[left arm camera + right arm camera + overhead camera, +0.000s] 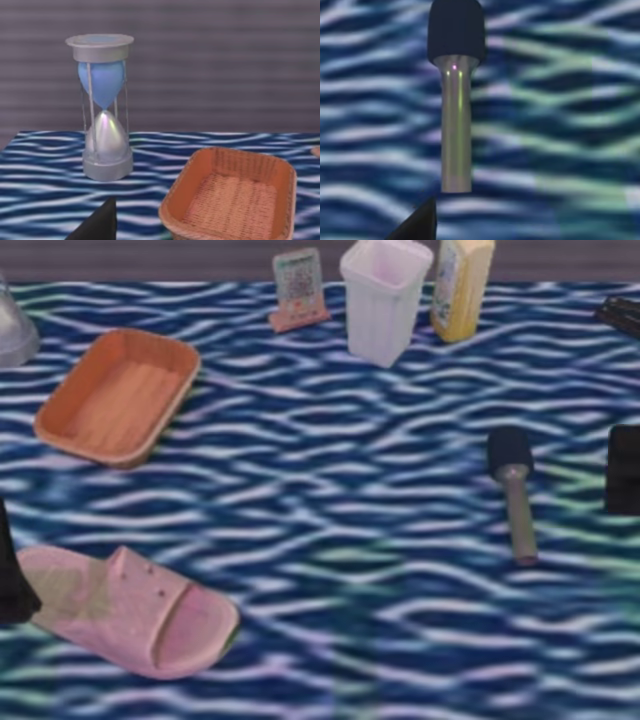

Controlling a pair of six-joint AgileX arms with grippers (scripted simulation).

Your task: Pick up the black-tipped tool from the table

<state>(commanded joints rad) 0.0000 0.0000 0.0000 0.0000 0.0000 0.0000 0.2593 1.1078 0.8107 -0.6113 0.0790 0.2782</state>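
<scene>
While the black-tipped tool (pixel 516 495) lies untouched on the table (pixel 330 500), the step in hand reads as the approach, not yet the grasp.

Tool position: right part of the table, flat on the patterned cloth, black head toward the far edge, grey handle running toward the near edge, slightly slanted. Nothing touches it.

Right gripper: at the right edge of the top view (pixel 622 470), just beside the tool and apart from it. Only a dark finger corner shows in the right wrist view; whether the fingers are spread or closed, I cannot tell.

Right wrist view: tool (pixel 456 95) fills the frame lengthwise, so the camera looks down on it from above.

Left gripper: parked at the left edge by the pink slipper (pixel 130 610); fingers' state cannot be told.

Advice for the step: centre over the grey handle, not the wider head; set the fingers across the handle, one on each side; descend straight, close only when the handle sits between them. Handle is round and smooth-looking, so an off-centre pinch could roll it away.

Clutter: orange basket (pixel 118 395), white bin (pixel 385 300), yellow bottle (pixel 461 288), all well apart.
</scene>
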